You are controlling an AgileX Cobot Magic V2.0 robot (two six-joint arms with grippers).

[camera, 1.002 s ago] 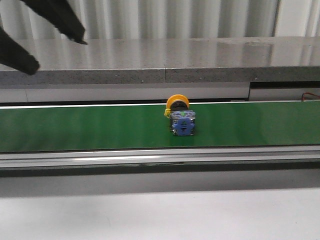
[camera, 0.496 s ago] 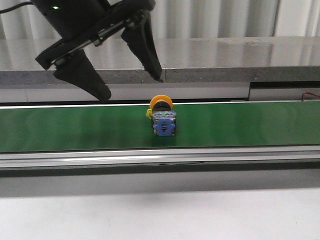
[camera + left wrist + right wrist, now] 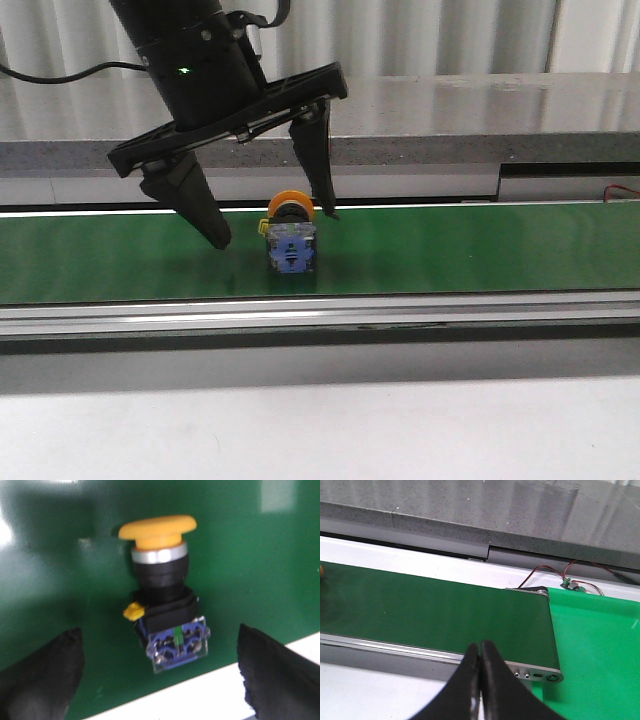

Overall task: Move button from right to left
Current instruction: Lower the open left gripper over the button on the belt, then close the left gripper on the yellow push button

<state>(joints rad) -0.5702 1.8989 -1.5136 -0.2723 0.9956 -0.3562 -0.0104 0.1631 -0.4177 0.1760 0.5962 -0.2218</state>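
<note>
The button (image 3: 290,236), with an orange-yellow cap, black collar and blue-grey base, lies on its side on the green conveyor belt (image 3: 480,250), cap pointing away from the camera. My left gripper (image 3: 274,227) is open and low over the belt. One finger stands on each side of the button, and neither touches it. In the left wrist view the button (image 3: 162,595) lies between the two black fingers (image 3: 45,675) with clear gaps on both sides. My right gripper (image 3: 480,647) is shut on nothing, above the near rail at the belt's right end.
A grey stone ledge (image 3: 450,120) runs behind the belt. A metal rail (image 3: 400,312) and a white table (image 3: 320,430) lie in front. In the right wrist view a bright green surface (image 3: 600,645) and red wires (image 3: 570,575) lie beyond the belt's end.
The button has travelled left along the belt. My left gripper has come down from the upper left and now straddles it, jaws open.
</note>
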